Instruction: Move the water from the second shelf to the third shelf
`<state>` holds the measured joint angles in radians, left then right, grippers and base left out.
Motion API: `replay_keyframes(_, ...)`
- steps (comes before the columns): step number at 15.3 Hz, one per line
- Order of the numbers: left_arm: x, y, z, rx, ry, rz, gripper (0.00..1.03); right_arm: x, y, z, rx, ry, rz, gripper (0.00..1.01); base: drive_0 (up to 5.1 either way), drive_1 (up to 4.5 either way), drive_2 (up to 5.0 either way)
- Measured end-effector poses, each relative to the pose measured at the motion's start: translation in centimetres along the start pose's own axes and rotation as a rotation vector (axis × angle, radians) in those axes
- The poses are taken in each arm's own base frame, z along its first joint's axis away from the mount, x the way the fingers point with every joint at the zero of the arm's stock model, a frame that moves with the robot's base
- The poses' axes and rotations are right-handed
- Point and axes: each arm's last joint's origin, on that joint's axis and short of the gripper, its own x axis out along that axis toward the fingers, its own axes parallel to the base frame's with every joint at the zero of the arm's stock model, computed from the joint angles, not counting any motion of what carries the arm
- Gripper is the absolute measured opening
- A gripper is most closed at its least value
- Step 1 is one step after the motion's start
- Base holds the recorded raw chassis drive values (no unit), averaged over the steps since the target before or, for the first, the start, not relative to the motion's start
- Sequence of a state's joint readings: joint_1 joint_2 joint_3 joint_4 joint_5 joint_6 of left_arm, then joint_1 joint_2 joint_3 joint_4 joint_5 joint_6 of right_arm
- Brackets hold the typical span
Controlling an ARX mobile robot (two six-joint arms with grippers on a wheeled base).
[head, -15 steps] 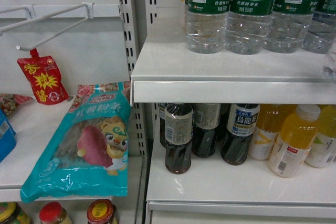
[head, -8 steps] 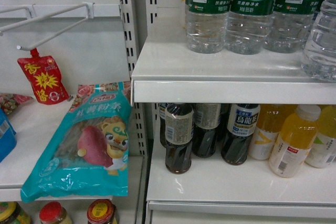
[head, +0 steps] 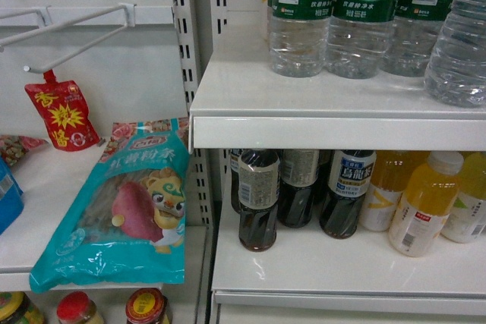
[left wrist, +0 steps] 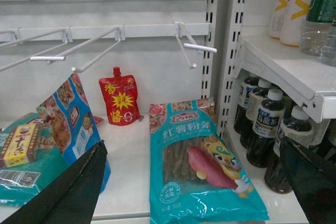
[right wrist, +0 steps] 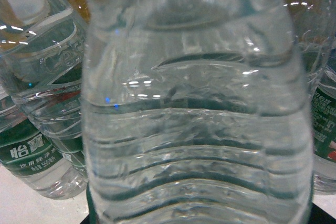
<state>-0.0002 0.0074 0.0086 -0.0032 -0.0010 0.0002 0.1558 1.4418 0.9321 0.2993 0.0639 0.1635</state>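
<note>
On the left shelf a teal noodle packet (head: 121, 210) lies flat, with the left hand (left wrist: 197, 192) released, its dark fingers (left wrist: 73, 187) spread wide before it. Green-labelled water bottles (head: 300, 17) stand on the upper right shelf (head: 334, 123). At far right the water (head: 458, 43) stands there too, filling the right wrist view; the right hand's grip cannot be told.

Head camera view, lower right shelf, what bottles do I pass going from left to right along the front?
Dark bottle with a grey label → dark bottle with a blue and white label → yellow juice bottle with a white cap → another yellow juice bottle, cut off by the right edge.
</note>
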Motion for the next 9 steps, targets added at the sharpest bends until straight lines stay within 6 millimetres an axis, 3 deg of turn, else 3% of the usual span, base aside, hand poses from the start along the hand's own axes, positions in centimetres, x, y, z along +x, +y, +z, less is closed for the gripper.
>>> replay_keyframes(9,0.00,0.00,0.00,0.000,0.000,0.000,0.98,0.26,0.37,-0.15,-0.034,-0.007,-0.016,0.42,0.0,0.00,0.0)
